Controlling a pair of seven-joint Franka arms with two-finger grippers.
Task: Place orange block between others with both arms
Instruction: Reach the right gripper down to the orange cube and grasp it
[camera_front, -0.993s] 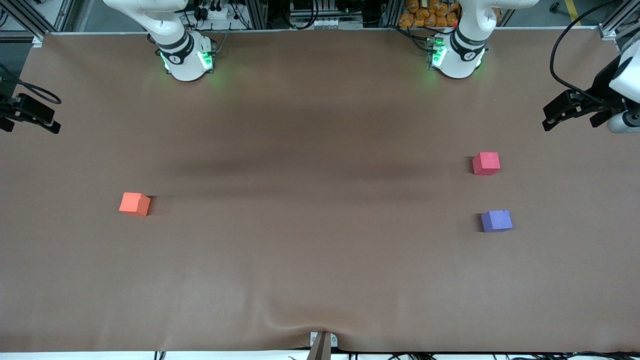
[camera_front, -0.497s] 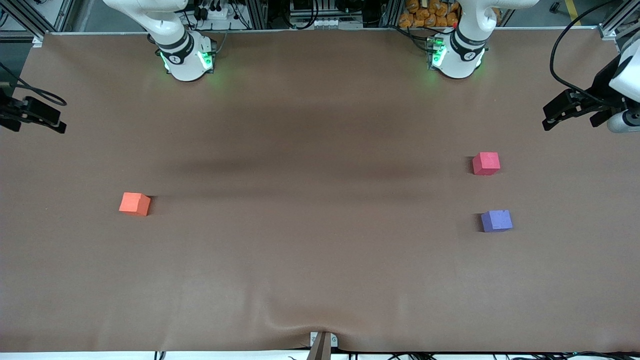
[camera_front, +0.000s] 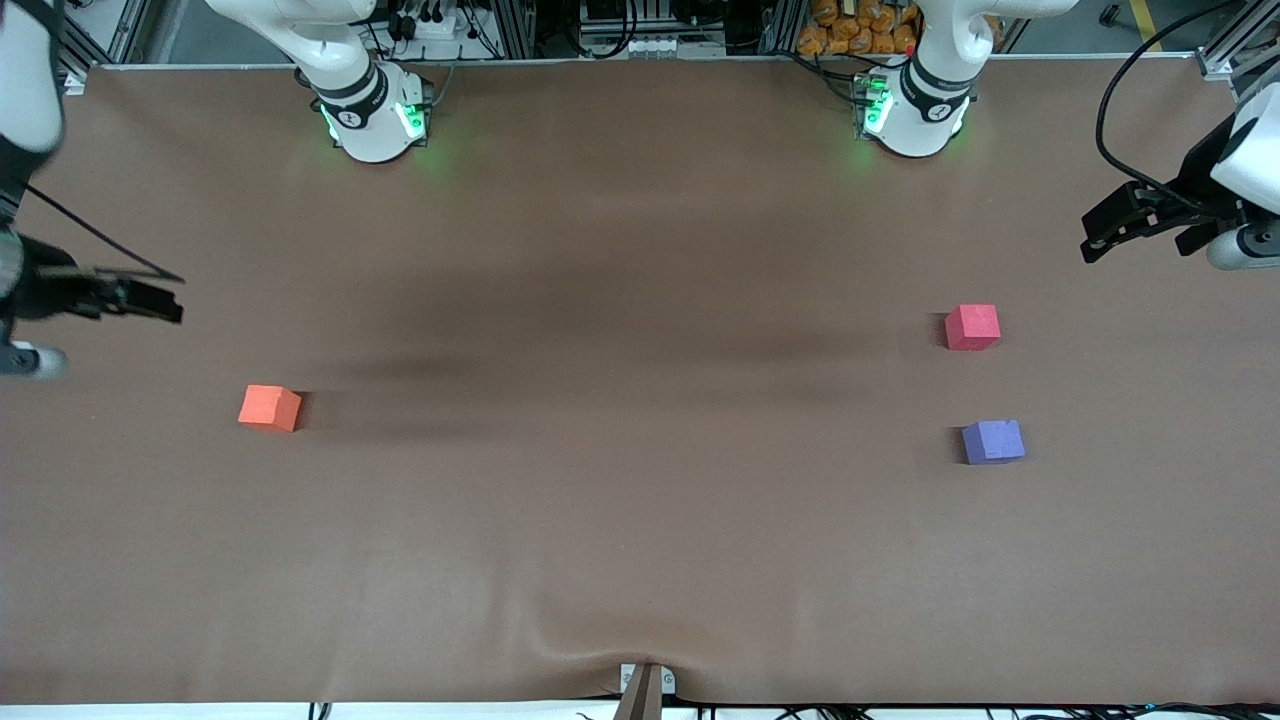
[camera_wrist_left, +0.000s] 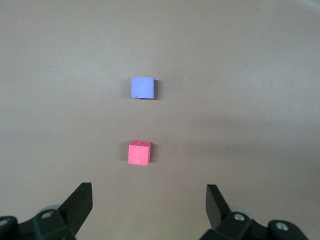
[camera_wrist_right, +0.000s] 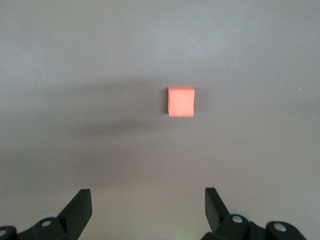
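Evidently pre-grasp — orange block (camera_front: 269, 407) sits alone at frame left near the empty, spread right gripper (camera_front: 150, 300), while the left gripper (camera_front: 1105, 235), also spread, waits upper right above red-pink cube (camera_front: 972, 327) and purple-blue cube (camera_front: 993, 441), gap between them free.

Orange block (camera_front: 269, 407) flat on table, toward right arm's end, well apart from red-pink cube (camera_front: 972, 326); purple-blue cube (camera_front: 993, 441) near red-pink cube, nearer front camera.

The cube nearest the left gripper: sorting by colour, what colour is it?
Red-pink cube, clearest in the left wrist view, near the open left gripper.
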